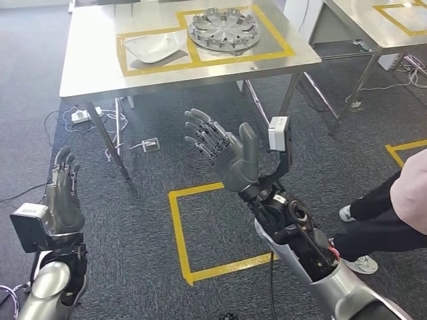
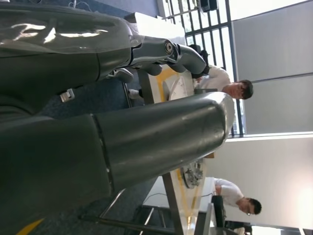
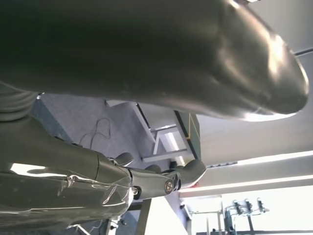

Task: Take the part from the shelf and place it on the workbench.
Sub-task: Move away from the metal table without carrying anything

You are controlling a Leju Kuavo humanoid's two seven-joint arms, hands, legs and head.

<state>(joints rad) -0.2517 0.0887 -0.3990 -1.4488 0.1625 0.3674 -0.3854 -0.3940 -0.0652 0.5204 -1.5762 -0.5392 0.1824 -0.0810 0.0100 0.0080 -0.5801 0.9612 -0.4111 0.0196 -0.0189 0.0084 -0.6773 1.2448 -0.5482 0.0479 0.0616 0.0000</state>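
Parts are being held by neither hand: the right hand (image 1: 229, 157) is being raised palm-up with fingers spread, empty, and the left hand (image 1: 64, 193) is being carried low beside the body, fingers apart, also empty. Ahead of both, the workbench (image 1: 91, 73) is being faced; within its yellow-taped compartments a wheel cover (image 1: 224, 29) and, beside it, a pale tray-like part (image 1: 156, 47) are lying flat, apparently already placed. The right hand is judged nearer.

on the workbench (image 1: 91, 73), a wheel cover (image 1: 224, 29) lies right of a curved panel (image 1: 156, 47).
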